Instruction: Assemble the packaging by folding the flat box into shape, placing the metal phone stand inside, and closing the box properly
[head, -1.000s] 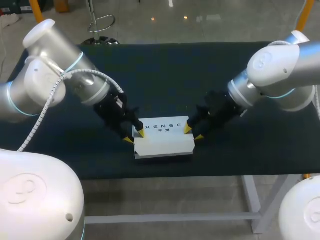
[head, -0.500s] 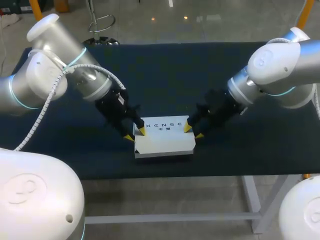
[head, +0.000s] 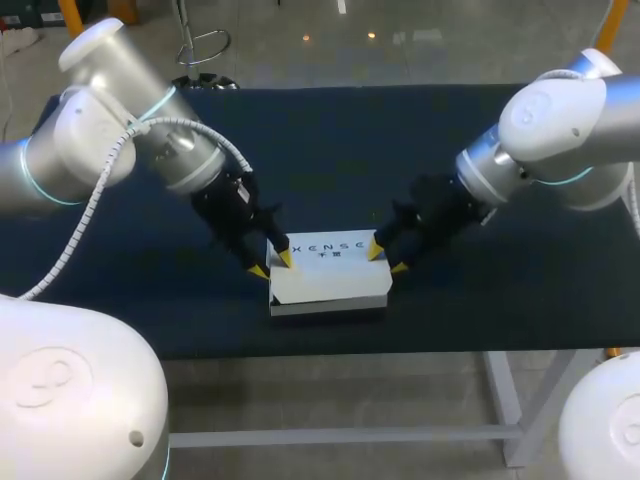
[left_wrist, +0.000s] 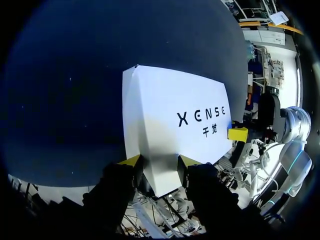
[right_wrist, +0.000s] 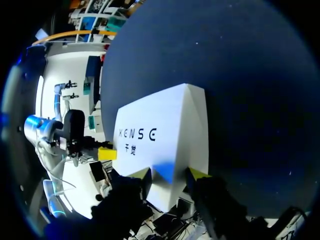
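Observation:
A white box (head: 330, 275) with dark print on its lid lies shut near the table's front edge; its inside is hidden. My left gripper (head: 271, 264) is part shut on the box's left end, one yellow tip on the lid and the other just outside the left wall. My right gripper (head: 386, 259) is part shut the same way on the right end. In the left wrist view the box (left_wrist: 170, 115) runs ahead from between my left gripper (left_wrist: 160, 160). In the right wrist view the box (right_wrist: 165, 130) likewise starts between my right gripper (right_wrist: 170, 174).
The dark table (head: 400, 150) stretches bare behind and to both sides of the box. Its front edge lies just past the box's near side.
My left arm has swung a little to the right and its tips have crept slightly up along the box's left end. The right gripper and the box have hardly moved.

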